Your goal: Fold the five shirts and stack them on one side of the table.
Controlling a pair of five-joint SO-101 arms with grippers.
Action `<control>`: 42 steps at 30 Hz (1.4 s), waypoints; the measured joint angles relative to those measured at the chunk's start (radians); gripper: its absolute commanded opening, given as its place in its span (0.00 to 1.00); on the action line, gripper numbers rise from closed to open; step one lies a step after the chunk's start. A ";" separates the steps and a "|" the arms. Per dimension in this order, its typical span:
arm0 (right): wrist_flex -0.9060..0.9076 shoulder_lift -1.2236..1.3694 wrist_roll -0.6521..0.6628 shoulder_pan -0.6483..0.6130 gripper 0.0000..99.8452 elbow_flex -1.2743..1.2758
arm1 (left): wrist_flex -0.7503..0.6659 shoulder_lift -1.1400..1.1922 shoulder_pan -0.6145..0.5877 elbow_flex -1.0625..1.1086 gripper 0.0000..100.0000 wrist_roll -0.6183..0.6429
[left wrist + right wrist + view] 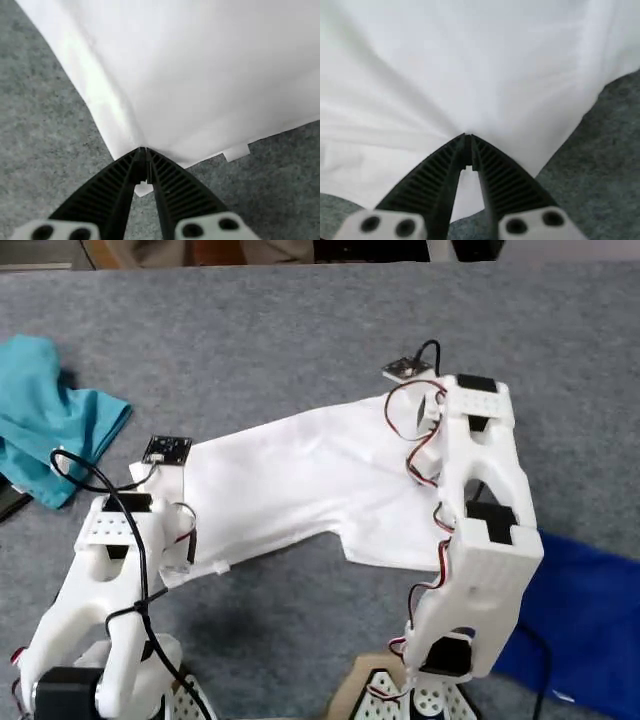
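Note:
A white shirt [310, 490] lies stretched across the middle of the grey table [300, 320]. My left gripper [144, 156] is shut on the white shirt [200, 75] at its hem corner, near the small label tab [236, 151]. In the high view that arm [120, 540] sits at the shirt's left end. My right gripper [467, 142] is shut on a pinch of the white shirt [470, 65]. The right arm [480, 490] stands over the shirt's right end.
A crumpled teal shirt [45, 420] lies at the left edge of the table. A blue shirt [590, 620] lies at the front right, beside the right arm's base. Bare grey felt stretches along the far side.

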 measured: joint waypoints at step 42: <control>-0.135 -0.505 -0.015 -0.362 0.01 0.713 | -0.017 -0.307 0.003 0.141 0.02 0.000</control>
